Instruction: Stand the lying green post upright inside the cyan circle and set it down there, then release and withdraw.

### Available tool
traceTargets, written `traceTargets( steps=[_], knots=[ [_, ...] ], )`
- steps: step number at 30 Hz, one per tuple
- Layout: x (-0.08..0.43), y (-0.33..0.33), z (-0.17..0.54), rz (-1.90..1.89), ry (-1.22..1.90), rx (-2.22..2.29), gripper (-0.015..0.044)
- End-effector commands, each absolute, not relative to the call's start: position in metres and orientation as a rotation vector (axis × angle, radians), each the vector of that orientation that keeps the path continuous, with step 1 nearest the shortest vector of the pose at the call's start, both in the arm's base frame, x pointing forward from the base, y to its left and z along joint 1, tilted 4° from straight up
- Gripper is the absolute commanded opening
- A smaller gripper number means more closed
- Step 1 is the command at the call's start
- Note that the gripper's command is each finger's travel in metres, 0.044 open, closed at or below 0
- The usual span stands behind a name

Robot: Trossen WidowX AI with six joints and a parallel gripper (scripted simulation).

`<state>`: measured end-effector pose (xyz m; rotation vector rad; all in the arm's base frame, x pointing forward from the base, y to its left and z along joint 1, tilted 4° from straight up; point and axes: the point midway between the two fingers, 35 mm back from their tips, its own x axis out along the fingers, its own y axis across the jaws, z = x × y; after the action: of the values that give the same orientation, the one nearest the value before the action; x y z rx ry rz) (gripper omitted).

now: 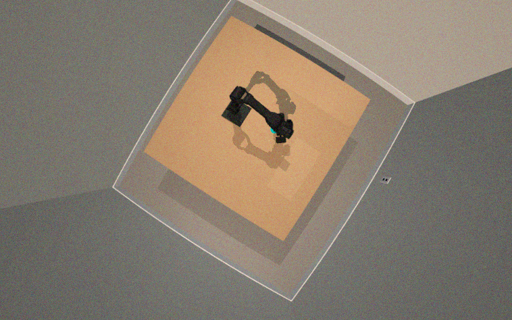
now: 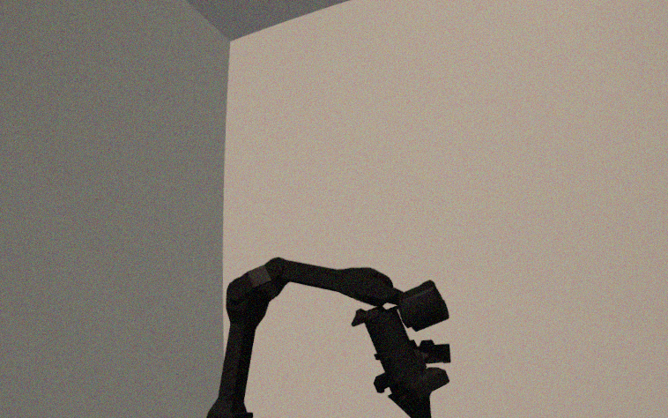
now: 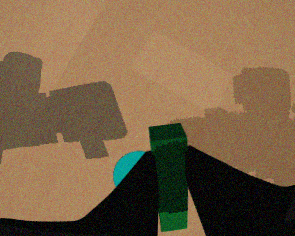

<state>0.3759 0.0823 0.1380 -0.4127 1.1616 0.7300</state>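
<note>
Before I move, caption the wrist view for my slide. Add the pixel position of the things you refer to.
Green rectangular post (image 3: pixel 171 177) gripped between the black gripper's (image 3: pixel 170 155) fingers, a flat cyan circle (image 3: pixel 126 169) partly hidden behind them.

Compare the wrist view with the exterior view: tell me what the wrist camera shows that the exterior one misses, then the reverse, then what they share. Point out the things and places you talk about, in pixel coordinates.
Only the wrist view shows the green post (image 3: pixel 171 175), held between the gripper's fingers, part of the cyan circle (image 3: pixel 128 167), and the tan table top (image 3: pixel 140 15) with shadows across it.

Only the exterior view shows the arm's bent upper links (image 2: pixel 310 273) and the pale wall (image 2: pixel 534 182) behind them.

Both show the gripper (image 2: pixel 413 402) (image 3: pixel 168 157), though the exterior picture's lower edge cuts off its fingertips.
</note>
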Motion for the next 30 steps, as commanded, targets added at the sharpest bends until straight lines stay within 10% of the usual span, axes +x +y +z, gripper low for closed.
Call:
traceTargets(
  steps=[1,30],
  knots=[
    [0.379,0.082,0.138,0.727,1.136,-0.384,0.0023],
    [0.396,0.079,0.131,0.716,0.964,-0.25,0.0023]
  ],
)
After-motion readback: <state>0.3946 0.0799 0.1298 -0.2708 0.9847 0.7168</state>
